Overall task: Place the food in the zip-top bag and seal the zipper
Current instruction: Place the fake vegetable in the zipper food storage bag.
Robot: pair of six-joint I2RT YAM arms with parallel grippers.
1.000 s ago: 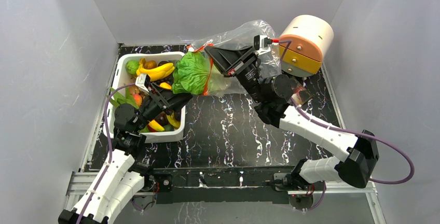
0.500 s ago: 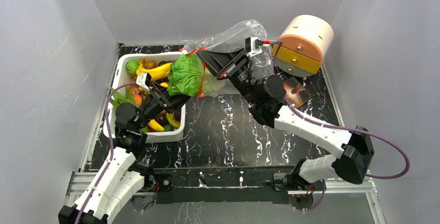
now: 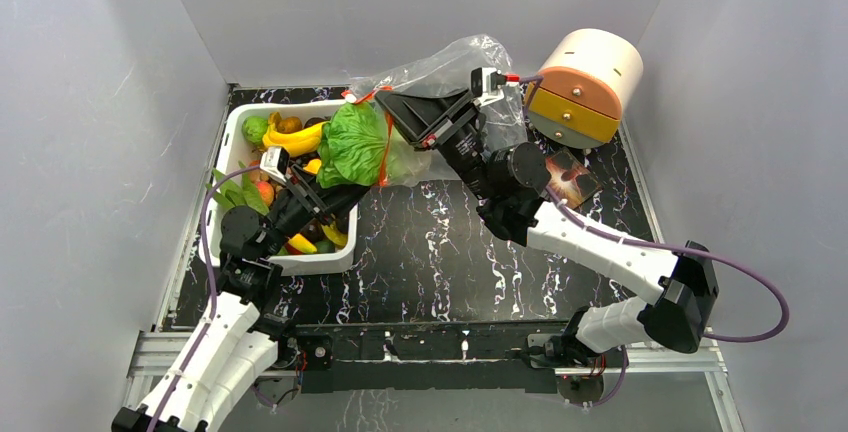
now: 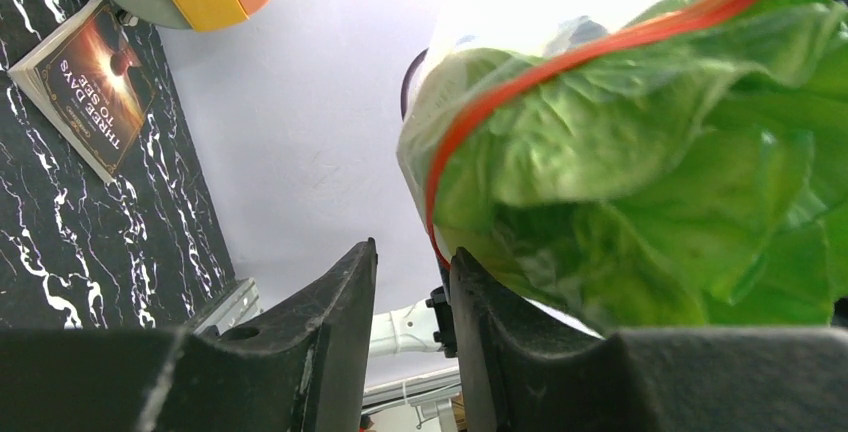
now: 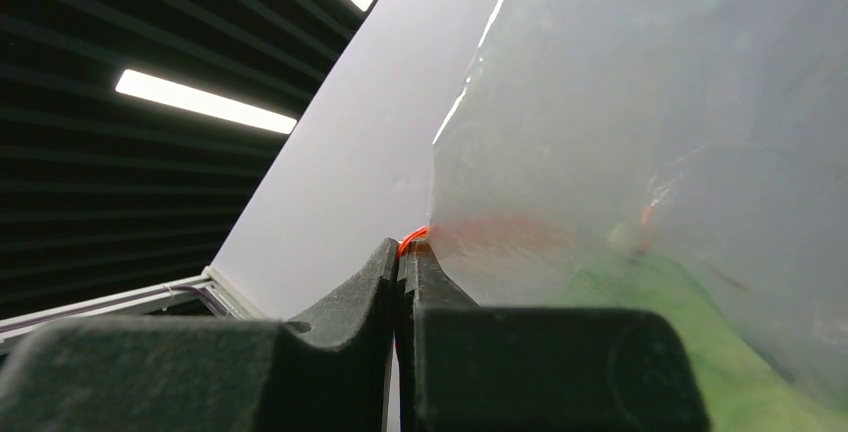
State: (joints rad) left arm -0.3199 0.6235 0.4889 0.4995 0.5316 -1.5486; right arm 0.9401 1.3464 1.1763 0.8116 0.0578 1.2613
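My right gripper is shut on the red-orange zipper and holds the clear zip-top bag up over the table's far side. A leafy green lettuce sits in the bag's mouth and partly hangs out, with the zipper curving across it. Below the lettuce, my left gripper points up at it, jaws a little apart with nothing between them. In the left wrist view the lettuce lies just above the right fingertip. More food, bananas and small fruit, fills the white tub.
A round cream, orange and yellow drawer box stands at the back right. Beside my right arm a dark brown printed book lies on the black marbled table. Grey walls close in the left, right and far sides.
The right gripper has carried the bag and lettuce a little to the left. The left gripper's jaws have narrowed, and that arm has stayed in place.
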